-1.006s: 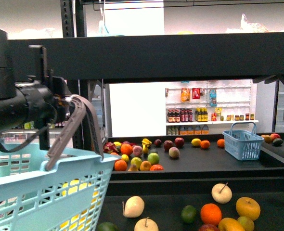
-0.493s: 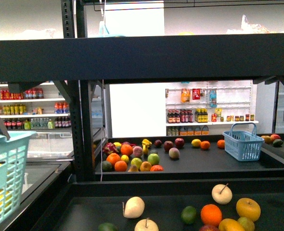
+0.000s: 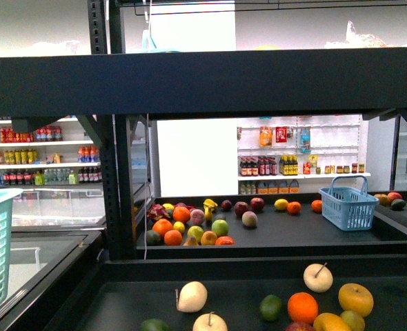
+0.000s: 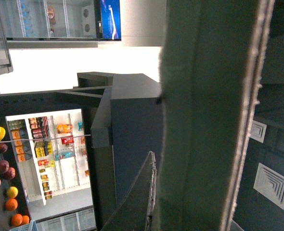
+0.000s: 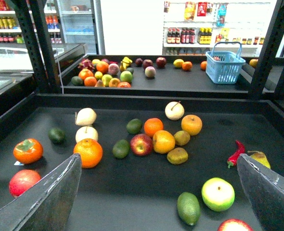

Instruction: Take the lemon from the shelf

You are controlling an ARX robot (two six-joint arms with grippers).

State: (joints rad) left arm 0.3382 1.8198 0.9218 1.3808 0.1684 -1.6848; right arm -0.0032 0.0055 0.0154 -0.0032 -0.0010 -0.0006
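Both arms are hidden from the front view. Only the right wrist view shows the right end effector point(image 5: 159, 161), open above the shelf point(image 5: 132, 190). The lemon point(image 5: 178, 63) lies on the far tier. The left end effector is closed on a basket's grey handle.

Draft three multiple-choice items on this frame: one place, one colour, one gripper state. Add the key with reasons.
1. Where does the blue basket stand?
A. On a chair
B. On the floor
C. On the far tier of the shelf

2. What colour is the chili pepper on the near tier?
A. Green
B. Red
C. Yellow

3. How is the right gripper?
A. Open, nothing between its fingers
B. Shut on an orange
C. Shut on a basket handle

Key: C, since the front view shows it on the far tier's dark surface. B, since the right wrist view shows it plainly red. A, since the fingers stand wide apart, clear of the fruit.
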